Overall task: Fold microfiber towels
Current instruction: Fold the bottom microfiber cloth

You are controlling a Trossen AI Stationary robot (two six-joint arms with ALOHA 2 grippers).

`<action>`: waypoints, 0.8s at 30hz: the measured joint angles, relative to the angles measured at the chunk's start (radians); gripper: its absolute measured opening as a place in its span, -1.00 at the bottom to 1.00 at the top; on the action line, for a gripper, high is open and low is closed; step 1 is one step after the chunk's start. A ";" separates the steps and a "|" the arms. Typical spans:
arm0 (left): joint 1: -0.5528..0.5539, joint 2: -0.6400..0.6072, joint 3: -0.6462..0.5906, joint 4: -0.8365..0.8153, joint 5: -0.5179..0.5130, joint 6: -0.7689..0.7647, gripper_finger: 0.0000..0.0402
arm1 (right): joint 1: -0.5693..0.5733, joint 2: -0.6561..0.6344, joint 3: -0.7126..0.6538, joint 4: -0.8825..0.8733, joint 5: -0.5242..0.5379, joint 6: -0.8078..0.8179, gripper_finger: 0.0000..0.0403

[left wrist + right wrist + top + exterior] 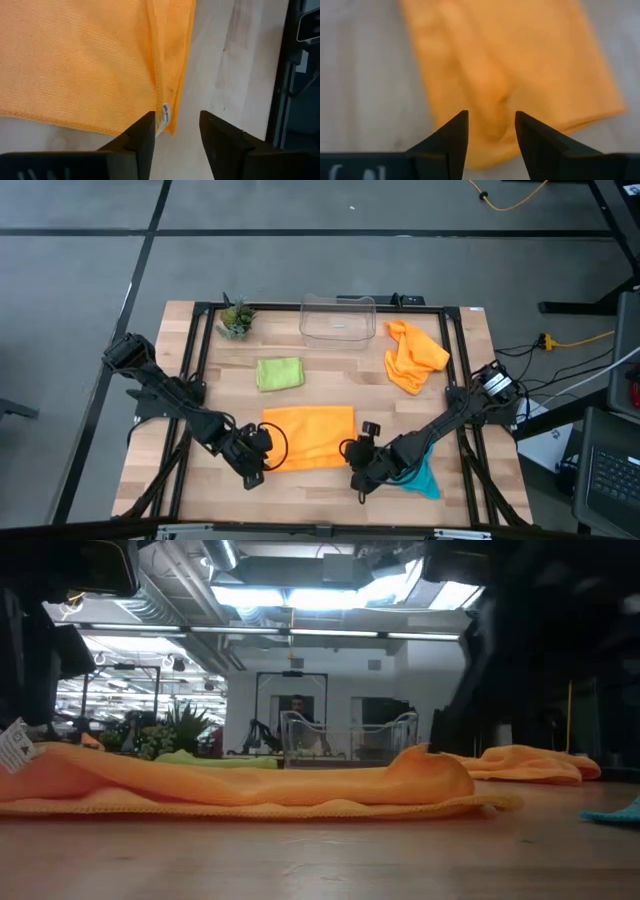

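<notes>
Two grippers, left [176, 132] and right [491, 131], hover with jaws parted and empty. A folded orange towel [308, 436] lies on the desk [320, 375] just beyond both jaws, its corner between the left ones.

Bare table [330, 375] lies between the folded orange towel [308, 436] and the clear bin [338, 320]. The green towel [279, 373] and crumpled orange towel [412, 356] flank it.
</notes>
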 joint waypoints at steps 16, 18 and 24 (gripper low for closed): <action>0.000 0.000 0.000 0.002 -0.013 0.009 -0.27 | -0.068 0.020 -0.022 0.069 -0.035 0.021 -0.18; 0.000 0.000 0.000 0.002 -0.027 0.010 -0.27 | -0.075 0.027 -0.022 0.062 -0.032 0.019 -0.18; 0.000 0.000 0.000 0.003 -0.033 0.010 -0.26 | -0.092 0.026 -0.022 0.065 -0.040 -0.002 -0.18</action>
